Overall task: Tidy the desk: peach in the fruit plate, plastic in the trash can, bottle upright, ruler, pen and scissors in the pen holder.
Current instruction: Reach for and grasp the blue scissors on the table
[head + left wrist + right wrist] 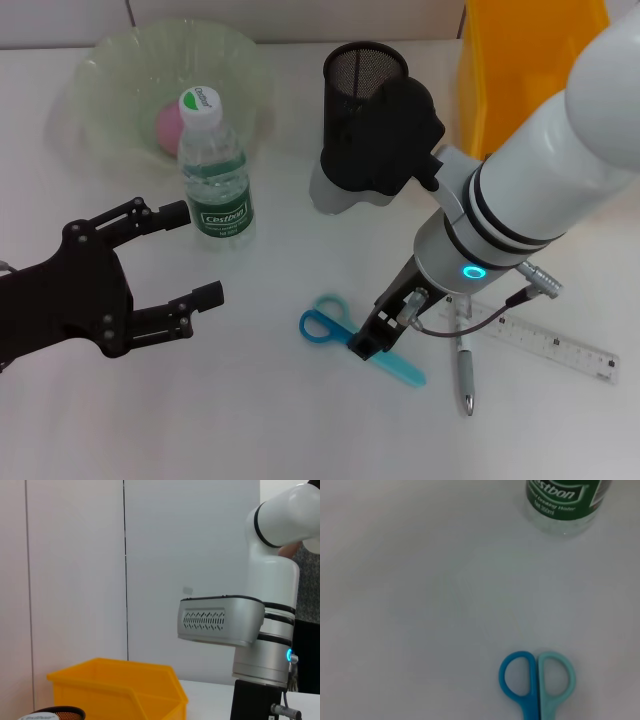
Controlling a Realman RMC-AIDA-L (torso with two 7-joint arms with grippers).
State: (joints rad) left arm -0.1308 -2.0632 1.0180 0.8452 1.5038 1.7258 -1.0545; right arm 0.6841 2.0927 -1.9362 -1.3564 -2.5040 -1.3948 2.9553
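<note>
A white desk (250, 420) fills the head view. The right arm, the largest thing in sight, reaches in from two o'clock and hides much of what lies beneath it. Its right gripper (378, 335) is low over the blue scissors (345, 335), covering their middle; whether its fingers are apart or together cannot be told. The right wrist view shows only the scissors' two handle loops, the blades cut off at the frame edge.

A yellow trash can (520, 70) sits at one o'clock, cropped by the frame and partly behind the arm. A pale green fruit plate (110, 90) at eleven o'clock holds a pink peach (167, 125), half hidden behind the water bottle (214, 175), which stands upright with its cap on.

The left gripper (185, 255) hovers at nine o'clock, fingers (150, 215) spread apart and holding nothing, just beside the bottle.

The black mesh pen holder (355, 90) stands at twelve o'clock, its lower part behind the arm. A clear ruler (560, 345) lies at four o'clock, and a pen (465, 370) lies beside it, its upper end under the arm.
</note>
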